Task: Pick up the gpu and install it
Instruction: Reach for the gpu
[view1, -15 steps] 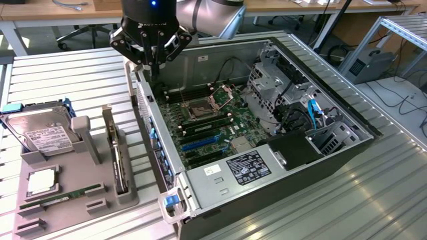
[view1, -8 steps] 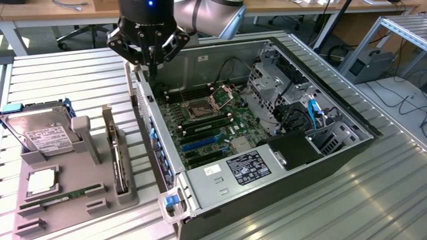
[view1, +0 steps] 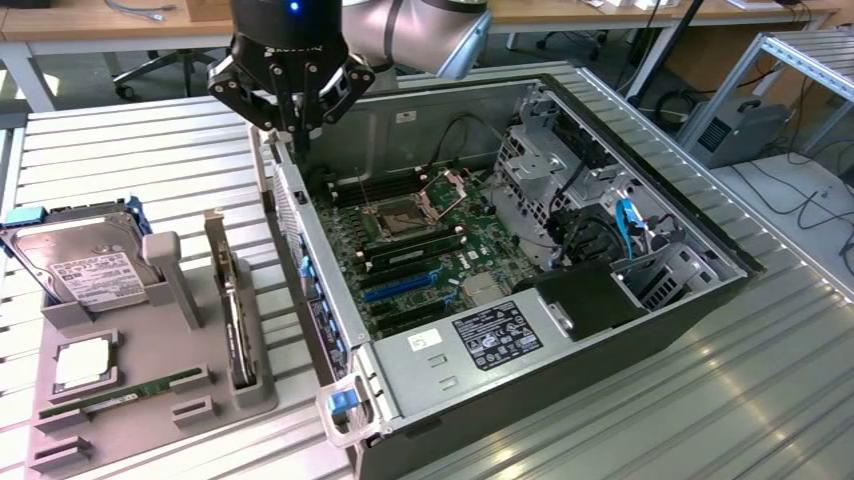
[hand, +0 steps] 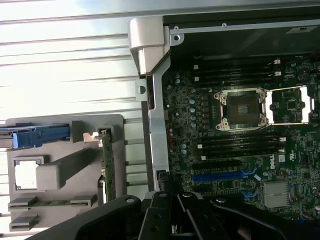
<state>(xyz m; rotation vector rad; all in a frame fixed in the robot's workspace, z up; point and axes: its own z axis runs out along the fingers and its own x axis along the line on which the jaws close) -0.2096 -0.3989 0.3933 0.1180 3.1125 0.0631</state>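
Observation:
The gpu (view1: 236, 320) stands on edge in a slot of the grey holder tray (view1: 147, 425), to the exterior view's left of the open computer case (view1: 667, 215). Its silver bracket points toward the far end. In the wrist view the gpu (hand: 106, 162) shows as a thin green edge in the holder. My gripper (view1: 296, 138) hangs over the case's far left corner, above and beyond the gpu, shut with nothing in it. Its dark fingers (hand: 172, 212) show in the wrist view. The motherboard (view1: 427, 250) lies bare with blue card slots (view1: 400, 288).
On the holder also sit a silver hard drive (view1: 87, 265), a square CPU (view1: 83, 362) and a green RAM stick (view1: 127, 392). The case wall (view1: 314, 300) rises between holder and motherboard. A power supply (view1: 494, 335) and drive cages (view1: 541, 170) fill the case's right.

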